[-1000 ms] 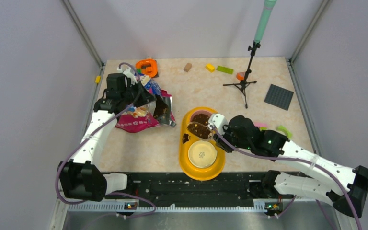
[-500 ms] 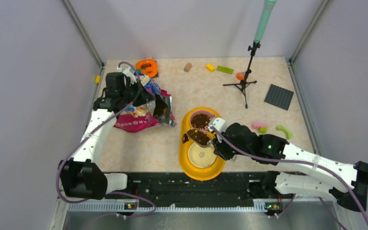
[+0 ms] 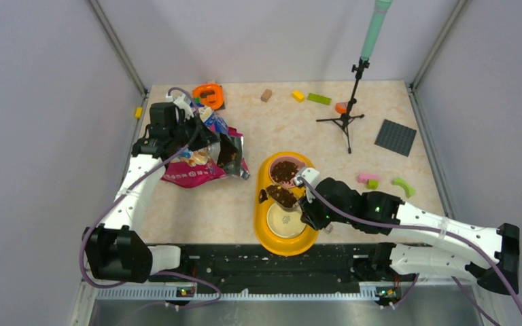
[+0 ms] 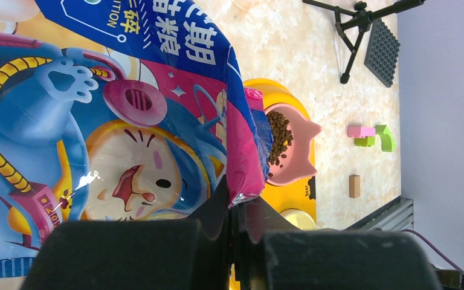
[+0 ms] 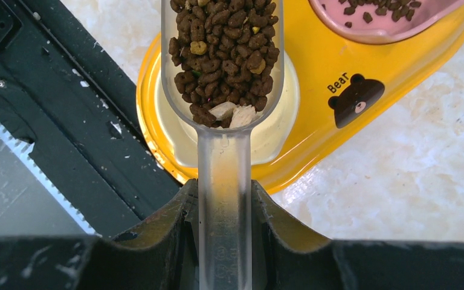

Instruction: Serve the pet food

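Note:
My right gripper (image 5: 225, 199) is shut on the handle of a clear plastic scoop (image 5: 223, 145) heaped with dark brown pet food (image 5: 220, 57). The scoop (image 3: 282, 196) hangs over the pale yellow bowl (image 3: 282, 221) of the yellow feeder tray (image 3: 262, 210). The pink bowl (image 3: 287, 170) behind it holds kibble (image 4: 280, 136). My left gripper (image 4: 237, 202) is shut on the edge of the magenta-and-blue cat food bag (image 4: 127, 121), holding it (image 3: 207, 156) up at the left of the tray.
A black tripod with a teal pole (image 3: 353, 95) stands at the back right. A dark grey baseplate (image 3: 395, 137), loose coloured bricks (image 3: 318, 98), a tan block (image 3: 266, 95) and an orange object (image 3: 209, 94) lie along the back. Pink and green pieces (image 3: 380, 181) lie right of the tray.
My right gripper has drawn the full scoop from beside the pink bowl towards the near side, so it now hangs over the yellow bowl. The left arm and bag have not moved.

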Tool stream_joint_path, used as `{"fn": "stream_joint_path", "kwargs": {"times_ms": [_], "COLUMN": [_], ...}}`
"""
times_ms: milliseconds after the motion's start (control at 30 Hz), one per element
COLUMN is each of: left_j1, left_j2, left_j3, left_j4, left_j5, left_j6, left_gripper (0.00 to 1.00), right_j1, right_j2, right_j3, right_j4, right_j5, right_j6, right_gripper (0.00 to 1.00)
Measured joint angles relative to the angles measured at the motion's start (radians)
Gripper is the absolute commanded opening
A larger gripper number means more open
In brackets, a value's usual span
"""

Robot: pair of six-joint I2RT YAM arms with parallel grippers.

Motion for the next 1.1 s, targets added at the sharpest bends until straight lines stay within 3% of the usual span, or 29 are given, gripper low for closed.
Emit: {"fn": "stream_joint_path", "kwargs": {"times_ms": [500,833,1100], "left_j1": [0.002,0.002,0.002], "left_j2": [-0.002,-0.002,-0.002], "left_j3": [0.000,-0.005,-0.008], "left_j4": [0.001,0.007,0.012], "left_j5": [0.007,0.014,0.021], "left_j6": [0.000,-0.001,-0.001], "left_gripper": [0.00,0.00,0.00], "right_j1": [0.108,0.115,0.115], "right_j2": [-0.008,0.047,0.193], "right_j3": [0.000,0.006,0.153], "right_j4": [-0.145,-0.257,-0.368], "right_j5": [0.019,0.007,0.011], "right_j6": [0.183,0.219,0.215], "right_gripper": [0.00,0.00,0.00]}}
